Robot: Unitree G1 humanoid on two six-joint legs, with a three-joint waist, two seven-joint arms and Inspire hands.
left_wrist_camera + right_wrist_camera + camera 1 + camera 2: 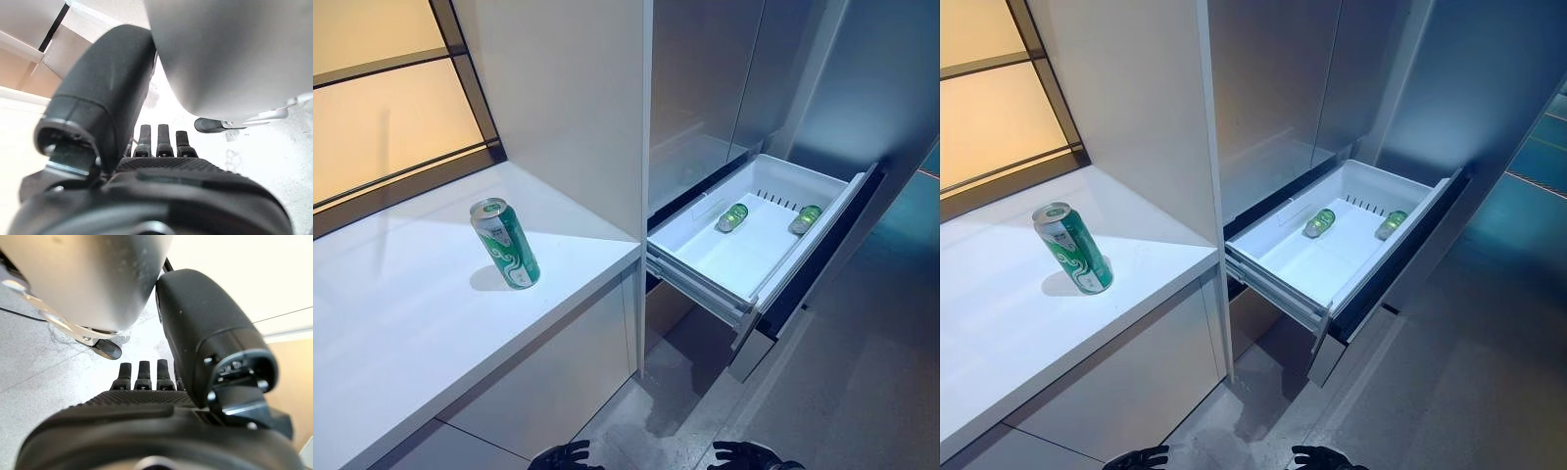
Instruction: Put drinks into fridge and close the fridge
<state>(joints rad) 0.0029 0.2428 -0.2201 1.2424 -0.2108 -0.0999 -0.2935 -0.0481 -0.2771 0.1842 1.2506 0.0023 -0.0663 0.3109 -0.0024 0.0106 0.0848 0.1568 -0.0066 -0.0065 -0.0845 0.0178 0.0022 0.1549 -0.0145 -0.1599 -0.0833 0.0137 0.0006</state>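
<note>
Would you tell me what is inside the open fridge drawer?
Two green cans lie on their sides at the far end of the drawer: one near the middle, another by its front wall. The rest of the white floor is bare; nothing looks covered.

A green can (505, 244) with a silver top stands upright on the white surface (401, 333), well apart from the fridge. The fridge drawer (745, 247), white inside with a dark front, is pulled fully open. Two green cans (732, 217) (805, 219) lie on their sides near its back wall, apart from each other.
</note>
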